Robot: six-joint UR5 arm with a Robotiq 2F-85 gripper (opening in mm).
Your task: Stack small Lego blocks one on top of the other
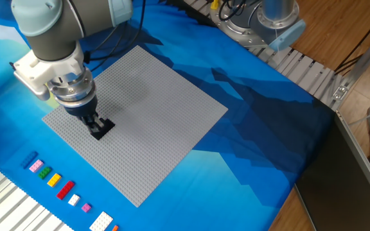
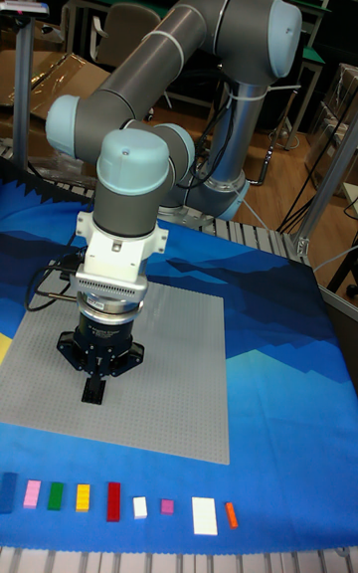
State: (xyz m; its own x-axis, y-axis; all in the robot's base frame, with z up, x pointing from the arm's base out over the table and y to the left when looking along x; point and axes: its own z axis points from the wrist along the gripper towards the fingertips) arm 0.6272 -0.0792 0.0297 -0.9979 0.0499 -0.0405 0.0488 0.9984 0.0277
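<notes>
Possibly, the black brick (image 1: pixel 101 129), seemingly clamped by the fingers (image 1: pixel 96 126) against the baseplate (image 1: pixel 148 109), could be seated crookedly if pressed off-stud.

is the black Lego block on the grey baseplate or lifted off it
On it. The black Lego block lies flat on the grey baseplate, under the gripper.

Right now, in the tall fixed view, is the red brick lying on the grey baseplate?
No: the red brick lies on the blue cloth in the row of spare bricks, in front of the grey baseplate.
</notes>
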